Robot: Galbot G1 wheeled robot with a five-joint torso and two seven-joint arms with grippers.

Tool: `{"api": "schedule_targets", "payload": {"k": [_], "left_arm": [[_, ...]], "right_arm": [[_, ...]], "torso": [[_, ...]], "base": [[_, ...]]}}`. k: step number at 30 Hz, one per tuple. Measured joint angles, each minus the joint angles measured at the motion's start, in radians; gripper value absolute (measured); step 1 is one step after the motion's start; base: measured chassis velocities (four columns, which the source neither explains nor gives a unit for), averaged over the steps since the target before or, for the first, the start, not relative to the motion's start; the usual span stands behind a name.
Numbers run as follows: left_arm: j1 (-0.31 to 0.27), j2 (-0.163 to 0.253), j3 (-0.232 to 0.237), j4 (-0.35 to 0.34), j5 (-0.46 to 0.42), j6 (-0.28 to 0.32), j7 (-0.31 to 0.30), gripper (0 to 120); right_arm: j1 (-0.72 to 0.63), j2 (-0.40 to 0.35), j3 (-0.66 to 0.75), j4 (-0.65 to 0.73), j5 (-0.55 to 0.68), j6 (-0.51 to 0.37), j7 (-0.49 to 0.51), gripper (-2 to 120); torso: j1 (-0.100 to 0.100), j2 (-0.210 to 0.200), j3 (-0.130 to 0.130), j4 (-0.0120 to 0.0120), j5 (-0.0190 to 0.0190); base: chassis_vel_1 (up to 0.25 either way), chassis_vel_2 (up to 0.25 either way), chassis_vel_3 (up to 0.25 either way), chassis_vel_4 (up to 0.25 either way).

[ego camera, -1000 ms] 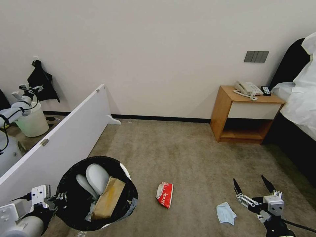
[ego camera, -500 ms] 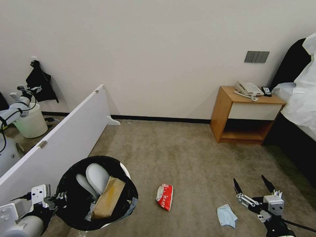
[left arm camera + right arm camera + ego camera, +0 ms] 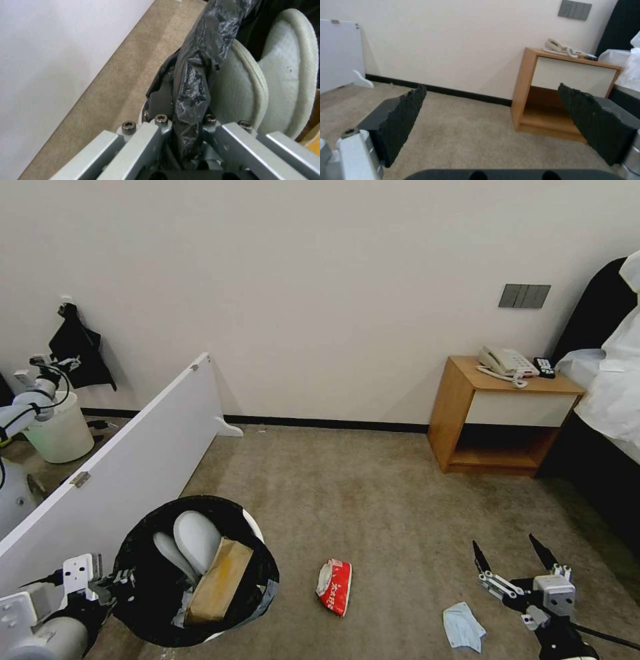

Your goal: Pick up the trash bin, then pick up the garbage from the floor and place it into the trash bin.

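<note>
Nearest, head view: left gripper [image 3: 110, 582] at the lower left, clamped on the near-left rim of the trash bin [image 3: 143, 567]. The bin hangs beside a white partition panel [image 3: 133, 463]. Inside it: two white slippers [image 3: 195, 540] standing on end and a brown paper bag [image 3: 219, 581] leaning against them.

The left wrist view adds the grip detail: the fingers [image 3: 156, 130] sit pressed together with the black bag liner [image 3: 196, 72] and bin rim pinched between them. The slipper soles [image 3: 283, 72] lie just beyond the rim. The left arm reaches in low from the lower left corner, wrist level with the rim.

Right gripper [image 3: 517, 563] at the lower right, above the carpet, holding nothing. Its two black fingers spread wide and point forward. A pale-blue mask [image 3: 463, 627] lies on the carpet just left of it, not touching. A red snack packet [image 3: 335, 586] lies on the carpet between bin and mask, apart from both.

The right wrist view shows the ribbed pads [image 3: 405, 120] far apart, bare carpet between them.

Farther off: a wooden nightstand [image 3: 503, 417] against the wall with a telephone [image 3: 507, 361] on top. Bedding [image 3: 610, 380] at the right edge. A wall switch plate [image 3: 524, 296] above the nightstand.

Far left, behind the panel: a pale bucket [image 3: 61, 432] on the floor.
</note>
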State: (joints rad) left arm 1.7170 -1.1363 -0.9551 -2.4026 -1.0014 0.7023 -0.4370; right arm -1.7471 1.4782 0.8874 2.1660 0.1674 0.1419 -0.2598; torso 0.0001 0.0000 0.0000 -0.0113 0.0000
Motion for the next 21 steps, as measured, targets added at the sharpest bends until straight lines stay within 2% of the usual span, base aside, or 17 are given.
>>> {"api": "schedule_targets", "payload": {"k": [5,7,8,10,11,12,15,16,19,21], "left_arm": [[0.000,0.000,0.000,0.001,0.000,0.000,0.000,3],[-0.001,0.002,0.000,0.005,0.000,0.000,0.000,3],[-0.001,0.002,0.000,0.005,0.000,0.000,0.000,3],[-0.004,0.005,0.001,0.007,0.000,0.000,0.000,3],[-0.004,0.005,0.001,0.007,0.000,0.000,0.000,3],[-0.009,0.007,0.001,0.007,0.000,0.000,-0.002,3],[-0.010,0.008,0.001,0.007,-0.002,0.000,-0.004,3],[-0.010,0.008,-0.001,0.007,-0.003,0.000,-0.006,3],[-0.005,0.008,-0.006,0.004,-0.003,0.000,-0.008,3],[-0.005,0.008,-0.006,0.004,-0.003,0.000,-0.008,3]], "right_arm": [[0.001,-0.019,-0.008,0.001,0.009,-0.014,0.052,100],[-0.012,-0.055,-0.022,0.003,0.013,-0.076,0.156,100],[-0.012,-0.055,-0.022,0.003,0.013,-0.076,0.156,100],[-0.019,-0.108,-0.025,-0.017,0.066,-0.187,0.215,100],[-0.019,-0.108,-0.025,-0.017,0.066,-0.187,0.215,100],[-0.008,-0.154,-0.031,-0.057,0.103,-0.271,0.260,100],[0.010,-0.184,-0.037,-0.097,0.120,-0.310,0.265,100],[0.034,-0.217,-0.043,-0.150,0.127,-0.342,0.250,100],[0.071,-0.256,-0.066,-0.232,0.132,-0.370,0.230,100],[0.071,-0.256,-0.066,-0.232,0.132,-0.370,0.230,100]], "torso": [[0.000,0.000,0.000,0.0001,0.0001],[0.000,0.000,0.000,0.0001,0.0000],[0.000,0.000,0.000,0.0001,0.0000],[0.000,0.000,0.000,0.0000,0.0001],[0.000,0.000,0.000,0.0000,0.0001],[0.000,0.000,0.000,-0.0003,0.0002],[0.000,0.000,0.000,0.0000,0.0002],[0.000,0.000,0.000,0.0001,0.0003],[0.000,0.000,0.000,0.0002,0.0003],[0.000,0.000,0.000,0.0002,0.0003]], "base": [[0.000,0.000,0.000,0.000],[0.000,0.000,0.000,0.000],[0.000,0.000,0.000,0.000],[0.000,0.000,0.000,0.000],[0.000,0.000,0.000,0.000],[0.000,0.000,0.000,0.000],[0.000,0.000,0.000,0.000],[0.000,0.000,0.000,0.000],[0.000,0.000,0.000,0.000],[0.000,0.000,0.000,0.000]]}}
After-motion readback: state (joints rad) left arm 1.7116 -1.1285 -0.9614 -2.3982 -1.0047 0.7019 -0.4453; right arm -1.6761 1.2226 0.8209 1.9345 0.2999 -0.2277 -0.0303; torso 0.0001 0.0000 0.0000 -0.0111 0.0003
